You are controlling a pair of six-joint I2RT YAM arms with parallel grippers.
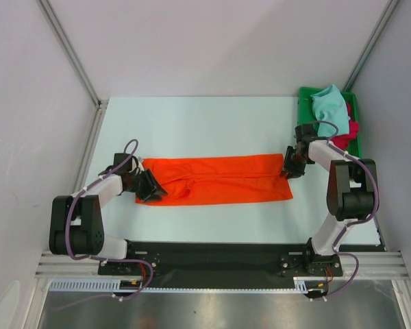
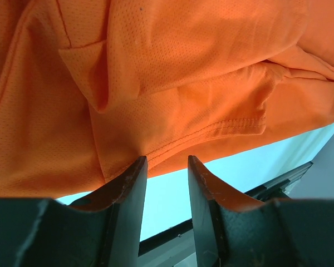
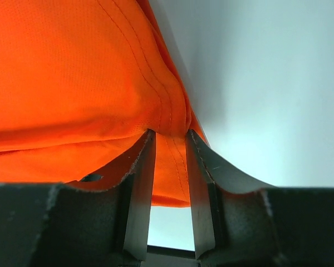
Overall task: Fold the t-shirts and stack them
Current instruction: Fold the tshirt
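Observation:
The bright orange t-shirt [image 1: 219,179] lies on the table as a long flat strip between my two arms. My left gripper [image 1: 151,186] is at its left end. In the left wrist view the jaws [image 2: 167,161] stand apart, with bare table between them and the shirt's hem [image 2: 211,130] just past the tips. My right gripper [image 1: 292,164] is at the shirt's right end. In the right wrist view it [image 3: 170,133] is closing on the orange cloth [image 3: 72,72] between its fingers, not yet pinching it. The light teal shirt [image 1: 330,110] and the crimson shirt [image 1: 349,131] lie crumpled in the tray.
The green plastic tray [image 1: 307,96] stands at the back right corner, just behind my right arm. Grey walls close in the table on three sides. A black rail runs along the table's near edge [image 1: 212,250].

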